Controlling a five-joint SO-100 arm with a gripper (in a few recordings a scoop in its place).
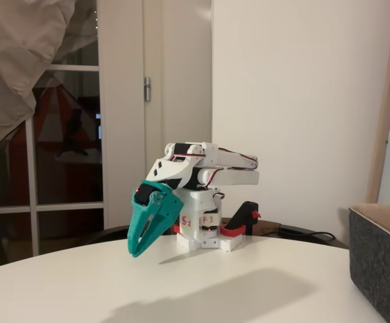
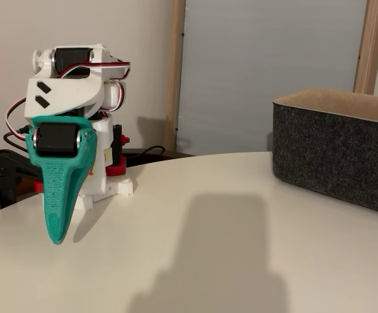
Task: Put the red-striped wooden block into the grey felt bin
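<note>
Arm: folded low over its white base (image 1: 205, 229), like it is resting. I think it sits this way because no work has begun.

Claw: the green claw (image 1: 136, 253) hangs down in front of the base with its tip just above the bench. In a fixed view its two fingers lie pressed together into one point, so it is clenched, and nothing is between them. In the other fixed view the claw (image 2: 57, 240) faces us edge-on and looks like one thin spike.

Bench: a round white bench (image 1: 181, 282) carries the arm and the bin. A big soft shadow lies across its middle.

Bin: the grey felt bin (image 2: 335, 153) stands on the bench to the right, well apart from the arm, with its open top up. That makes it easy to drop something in from above. In a fixed view, a corner of the bin (image 1: 380, 262) pokes in at the right edge.

Block: I cannot find the red-striped wooden block on the bench, in the claw, or by the bin. The bin's inside is hidden by its walls.

Red bits: the red parts (image 1: 232, 230) by the base belong to the robot.

Task so far: I think nothing is done yet. The block must be found first.
</note>
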